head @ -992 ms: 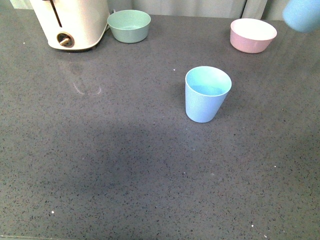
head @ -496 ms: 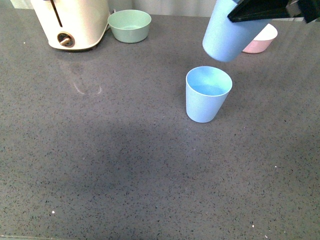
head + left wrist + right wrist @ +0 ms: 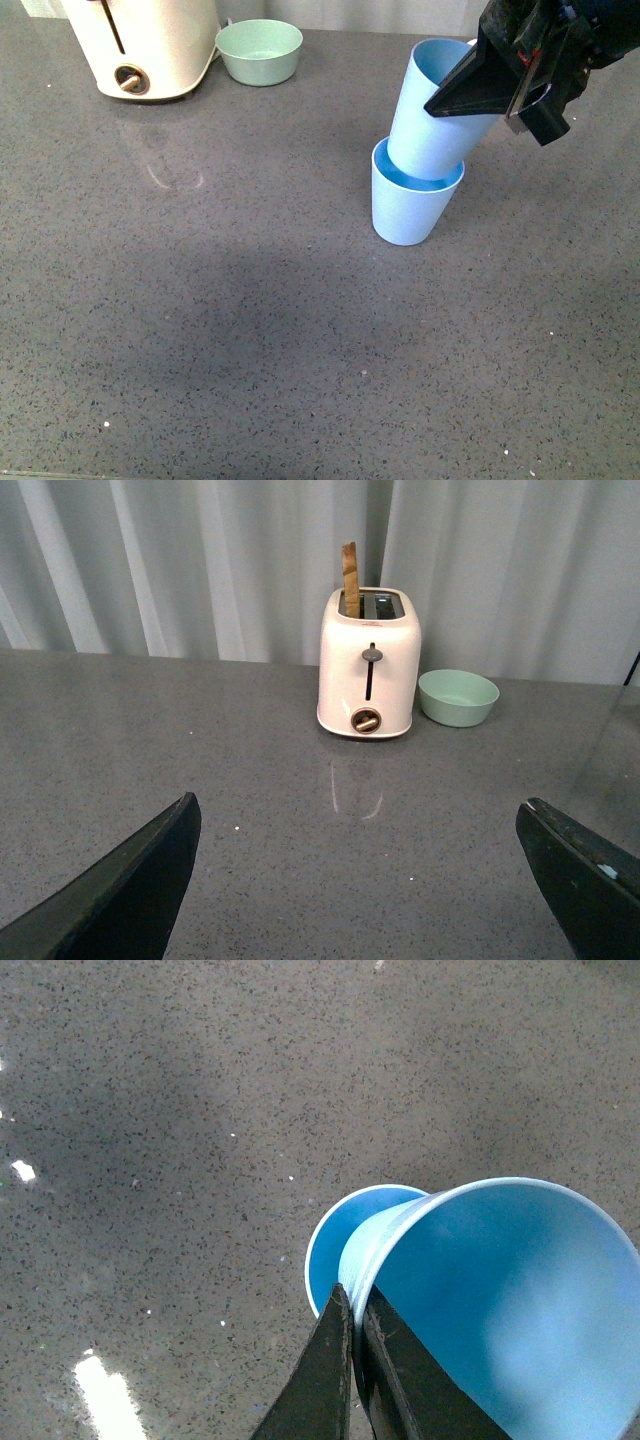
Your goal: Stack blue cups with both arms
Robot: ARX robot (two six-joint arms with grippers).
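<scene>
While the right claw (image 3: 440, 106) is pressed onto the rim of the upper blue cup (image 3: 428, 125), I see that cup leaning, its mouth tipped up and towards my right side, its base sunk into the mouth of the lower blue cup (image 3: 404, 212). The lower blue cup stands upright on the grey speckled surface (image 3: 220, 330), right of centre in the front view. The upper one is not seated level; part of the lower rim shows free on the near side.

From the right wrist camera the claw (image 3: 352, 1305) has one finger outside the wall of the upper blue cup (image 3: 500, 1290) and one inside, the wall pinched between them. The lower blue cup (image 3: 340, 1235) peeks out just behind it.

My left claw (image 3: 357, 805) is spread wide and holds nothing, hanging over bare surface. Past it stand a cream toaster (image 3: 368, 665) with a brown slice (image 3: 350, 578) in one slot, and a green bowl (image 3: 458, 697) just beside it, well apart from the cups.
</scene>
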